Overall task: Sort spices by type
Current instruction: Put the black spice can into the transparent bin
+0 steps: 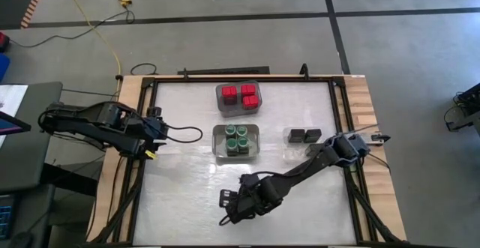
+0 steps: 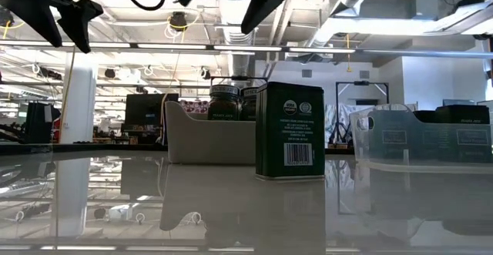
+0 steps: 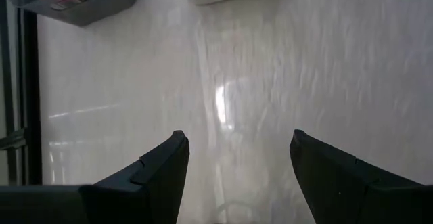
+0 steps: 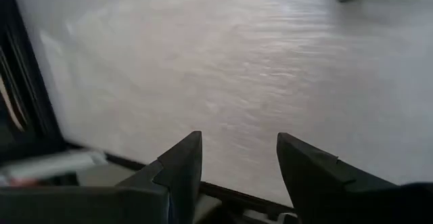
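Red-topped spices (image 1: 244,95) sit in a grey bin (image 1: 223,104) at the far middle. Green-lidded jars (image 1: 237,138) fill a pale bin (image 1: 217,144) at the table's centre. Three dark tins (image 1: 303,135) lie in a clear bin (image 2: 422,138) on the right. One dark green tin (image 2: 290,132) stands upright on its base on the table; in the high view my right arm hides it. My right gripper (image 4: 238,139) hangs open over the near middle of the table (image 1: 227,209), nothing between its fingers. My left gripper (image 3: 237,135) is open above the left edge (image 1: 161,126).
A dark metal frame (image 1: 339,106) rims the white table top, with wooden strips (image 1: 371,109) outside it. A black cable (image 1: 187,135) loops above the table beside my left gripper. Bare table lies on the near left (image 1: 180,195).
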Tool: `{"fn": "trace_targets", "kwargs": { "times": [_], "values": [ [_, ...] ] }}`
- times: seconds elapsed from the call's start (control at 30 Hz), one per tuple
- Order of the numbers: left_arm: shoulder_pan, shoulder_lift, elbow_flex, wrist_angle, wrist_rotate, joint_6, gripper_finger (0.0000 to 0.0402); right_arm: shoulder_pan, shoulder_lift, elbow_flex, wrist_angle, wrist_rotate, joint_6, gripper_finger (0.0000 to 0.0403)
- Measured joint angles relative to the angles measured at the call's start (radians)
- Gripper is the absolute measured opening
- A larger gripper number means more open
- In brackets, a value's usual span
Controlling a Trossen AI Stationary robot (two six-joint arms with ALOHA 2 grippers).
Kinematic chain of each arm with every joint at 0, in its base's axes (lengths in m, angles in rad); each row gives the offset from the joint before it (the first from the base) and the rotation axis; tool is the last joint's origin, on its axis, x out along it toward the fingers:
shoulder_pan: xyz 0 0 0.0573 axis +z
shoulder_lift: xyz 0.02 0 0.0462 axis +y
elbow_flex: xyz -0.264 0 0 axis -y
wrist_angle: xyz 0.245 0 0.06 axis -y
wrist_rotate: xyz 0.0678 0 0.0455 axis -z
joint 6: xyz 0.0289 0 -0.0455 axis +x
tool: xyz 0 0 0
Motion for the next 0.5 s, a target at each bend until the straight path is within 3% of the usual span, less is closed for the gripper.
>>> {"fn": "trace_targets", "kwargs": {
  "times": [0.27,0.5],
  "values": [
    [0.0,-0.001,0.0,0.001,0.0,-0.034,0.0247,-0.02,0.0,0.0,0.016,-0.166,-0.536,0.0203],
    [0.0,-0.001,0.0,0.001,-0.001,-0.038,0.0247,-0.084,-0.011,0.053,-0.06,-0.173,-0.833,0.0179]
  ]
}}
